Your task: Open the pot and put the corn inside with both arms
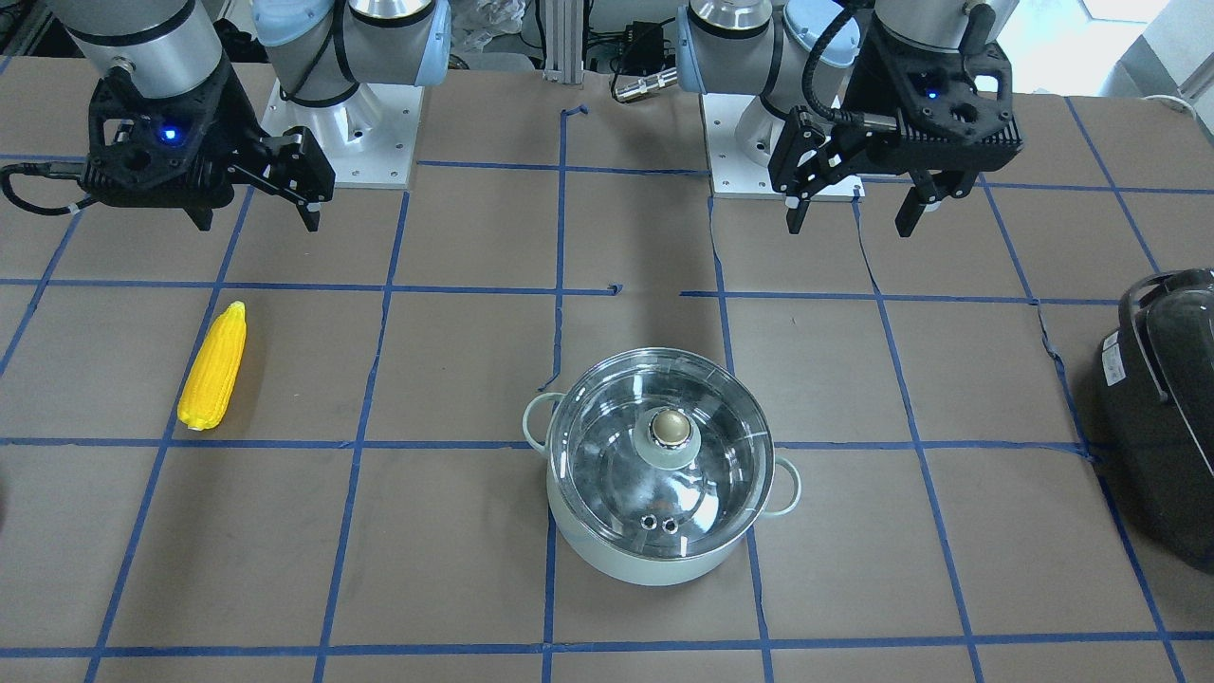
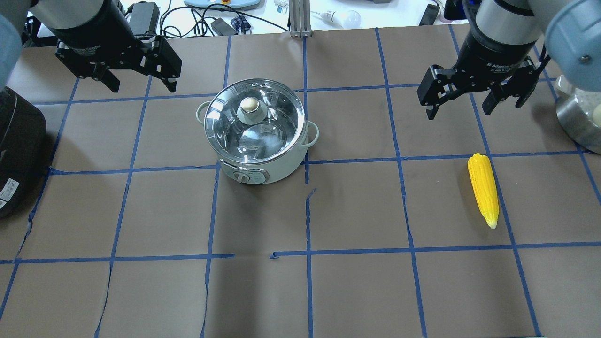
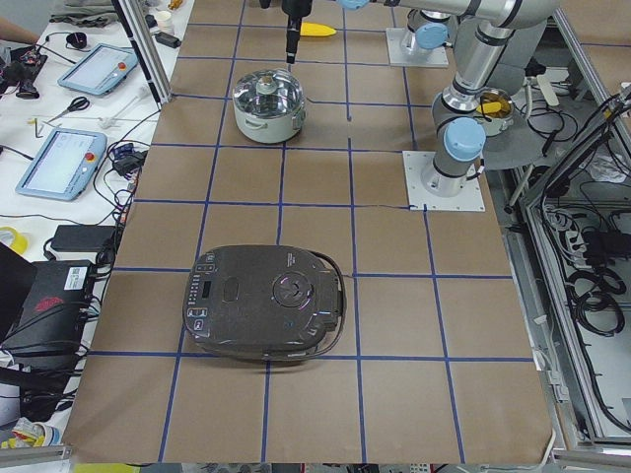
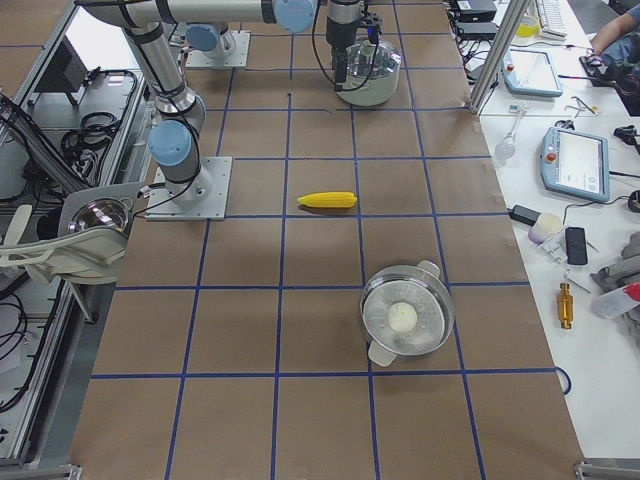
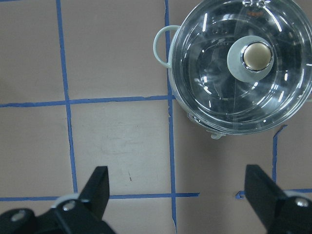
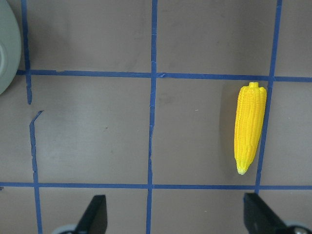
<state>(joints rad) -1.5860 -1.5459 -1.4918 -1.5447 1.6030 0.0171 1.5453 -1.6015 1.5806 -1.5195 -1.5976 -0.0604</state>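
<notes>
Pot: sitting upper centre overhead, wearing lid
Corn: lying flat at right
Left gripper: hovering wide open upper left, nearest lid
Right gripper: hovering wide open upper right, nearest corn

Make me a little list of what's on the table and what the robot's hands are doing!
pot: on the table, nearer the left arm's side
lid: on the pot, so it is closed
corn: lying flat on the table, far from the pot, on the right arm's side
left gripper: open, empty, up above the table near the pot
right gripper: open, empty, up above the table near the corn
black cooker: on the table, on the left arm's side
task: not begun
</notes>
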